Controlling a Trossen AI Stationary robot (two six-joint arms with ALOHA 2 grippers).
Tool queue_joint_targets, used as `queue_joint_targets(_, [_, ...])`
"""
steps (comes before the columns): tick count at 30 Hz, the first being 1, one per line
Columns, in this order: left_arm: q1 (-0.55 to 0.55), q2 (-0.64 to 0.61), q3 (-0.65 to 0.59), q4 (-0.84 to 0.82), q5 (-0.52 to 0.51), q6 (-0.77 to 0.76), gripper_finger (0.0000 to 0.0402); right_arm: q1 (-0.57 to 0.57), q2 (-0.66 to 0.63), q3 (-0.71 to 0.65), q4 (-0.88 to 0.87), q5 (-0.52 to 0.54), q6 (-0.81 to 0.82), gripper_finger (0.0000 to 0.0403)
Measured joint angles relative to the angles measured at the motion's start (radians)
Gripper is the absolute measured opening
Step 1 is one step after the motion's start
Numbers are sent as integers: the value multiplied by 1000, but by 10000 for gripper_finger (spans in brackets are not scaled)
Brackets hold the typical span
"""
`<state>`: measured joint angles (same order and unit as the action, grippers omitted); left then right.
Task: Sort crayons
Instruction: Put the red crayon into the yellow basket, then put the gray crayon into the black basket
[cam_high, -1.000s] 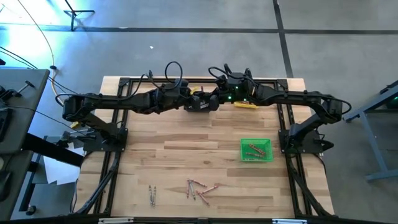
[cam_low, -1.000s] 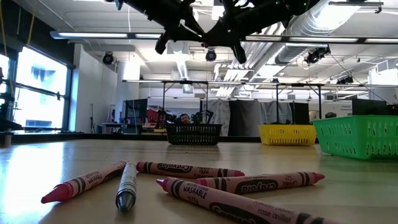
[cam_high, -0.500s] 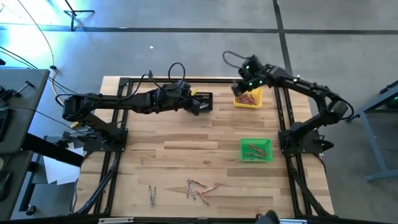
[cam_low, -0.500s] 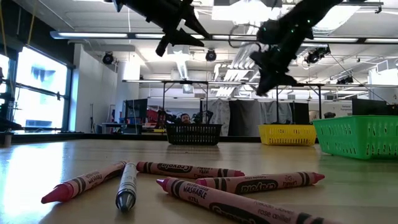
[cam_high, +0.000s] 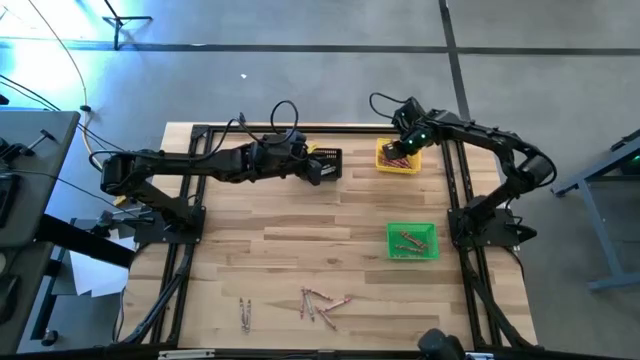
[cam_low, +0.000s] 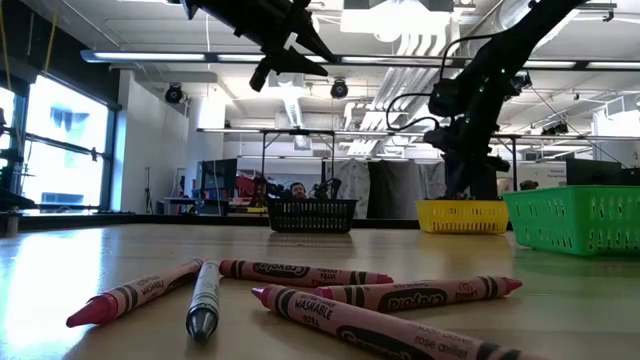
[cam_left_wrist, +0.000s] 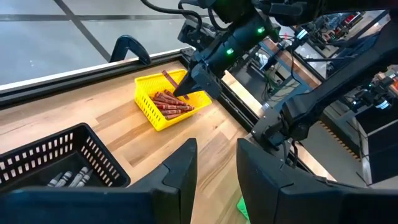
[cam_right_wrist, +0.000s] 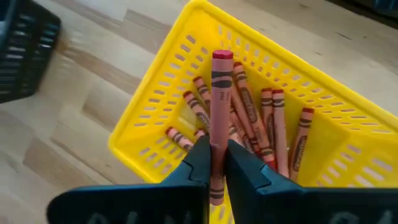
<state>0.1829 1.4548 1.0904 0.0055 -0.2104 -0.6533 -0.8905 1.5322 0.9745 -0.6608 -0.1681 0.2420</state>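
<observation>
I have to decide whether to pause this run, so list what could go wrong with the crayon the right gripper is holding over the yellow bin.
1. The right gripper pinches the crayon low on its shaft with most of it sticking out, so it may tip or bounce over the yellow bin's rim on release.
2. The left gripper hangs over the neighbouring black bin, so a sideways retreat might bring the arms close.
</observation>
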Motion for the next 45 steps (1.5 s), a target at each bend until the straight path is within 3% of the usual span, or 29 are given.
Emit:
queue_joint_targets(7, [0, 0, 0, -25, 2, -21, 97, 0, 0, 8, -3, 6, -15, 115])
queue_joint_targets(10, [0, 0, 0, -85, 68, -61, 97, 0, -5, 41, -47, -20, -16, 144])
queue_joint_targets(15, [-1, 0, 0, -290, 239, -136, 97, 18, -58, 128, -168, -192, -84, 153])
queue_joint_targets(20, [-41, 0, 0, -475, 285, -212, 97, 114, -167, 158, -181, -328, -89, 138])
queue_joint_targets(25, [-225, 0, 0, -666, 289, -408, 97, 274, -289, 158, -227, -349, -86, 129])
queue_joint_targets(29, [-448, 0, 0, -735, 275, -688, 97, 388, -367, 158, -237, -291, -65, 129])
queue_joint_targets(36, [-810, 67, 1, -698, 50, -1283, 97, 569, -436, 158, -235, -62, 65, 129])
queue_joint_targets(40, [-930, 171, 0, -662, 58, -1472, 97, 658, -435, 158, -224, 16, 128, 129])
queue_joint_targets(45, [-1002, 268, 1, -625, 52, -1575, 97, 746, -432, 158, -183, 45, 244, 129])
